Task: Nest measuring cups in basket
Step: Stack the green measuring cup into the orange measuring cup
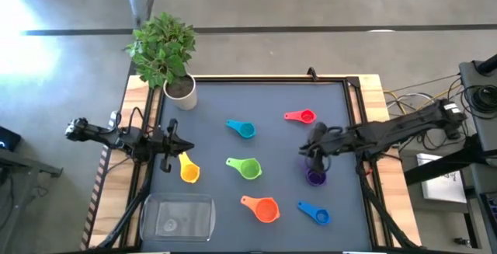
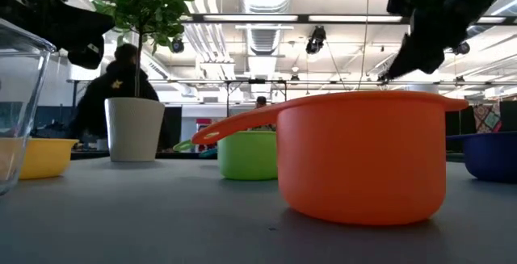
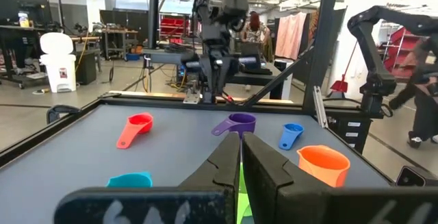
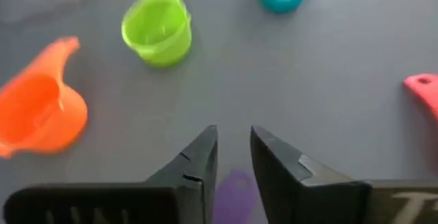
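Seven measuring cups sit on their bases on the dark mat: teal (image 1: 242,129), red-pink (image 1: 301,116), green (image 1: 245,168), orange (image 1: 262,208), blue (image 1: 314,213), yellow (image 1: 189,170) and purple (image 1: 315,177). The clear basket (image 1: 177,217) rests at the near left with nothing in it. My right gripper (image 1: 313,159) hangs above the purple cup, pointing down and slightly open. In the right wrist view the purple handle (image 4: 236,193) shows below the gap between its fingers (image 4: 234,155). My left gripper (image 1: 186,147) is shut, level, just beyond the yellow cup.
A white plant pot (image 1: 180,91) with a leafy plant stands at the far left corner. A raised black frame (image 1: 268,78) borders the mat. Bare mat lies between the teal and red-pink cups. A person (image 2: 113,94) is in the room behind the table.
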{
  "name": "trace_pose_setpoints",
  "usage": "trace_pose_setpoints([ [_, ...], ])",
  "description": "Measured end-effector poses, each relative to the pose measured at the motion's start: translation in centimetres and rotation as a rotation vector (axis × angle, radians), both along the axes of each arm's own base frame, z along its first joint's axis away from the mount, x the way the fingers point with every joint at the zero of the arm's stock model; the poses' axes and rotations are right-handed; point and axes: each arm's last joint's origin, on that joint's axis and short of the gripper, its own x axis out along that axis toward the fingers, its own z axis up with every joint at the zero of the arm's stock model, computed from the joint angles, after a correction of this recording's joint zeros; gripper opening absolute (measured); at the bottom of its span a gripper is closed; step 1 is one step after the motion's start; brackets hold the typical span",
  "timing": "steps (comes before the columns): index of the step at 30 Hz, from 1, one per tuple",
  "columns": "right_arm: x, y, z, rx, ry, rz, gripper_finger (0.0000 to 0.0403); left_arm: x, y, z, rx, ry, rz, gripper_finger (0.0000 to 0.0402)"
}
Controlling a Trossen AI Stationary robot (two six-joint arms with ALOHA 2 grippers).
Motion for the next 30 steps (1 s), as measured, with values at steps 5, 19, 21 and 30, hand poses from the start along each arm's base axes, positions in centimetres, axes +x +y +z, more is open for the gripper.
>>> trace_pose_setpoints([
  [5,2.2,0.6,-0.6,-0.014,0.065,-0.001,0.0144,0.0,0.0,0.0,0.0,0.0,0.0,0.0],
  [19,8.3,2.3,-0.1,-0.084,0.101,0.078,0.0222,0.0,0.0,0.0,0.0,0.0,0.0,0.0],
  [21,8.2,2.2,-0.3,-0.084,0.136,0.071,0.0221,0.0,0.0,0.0,0.0,0.0,0.0,0.0],
  [30,6.8,1.9,-1.0,-0.053,0.15,0.025,0.0222,0.0,0.0,0.0,0.0,0.0,0.0,0.0],
])
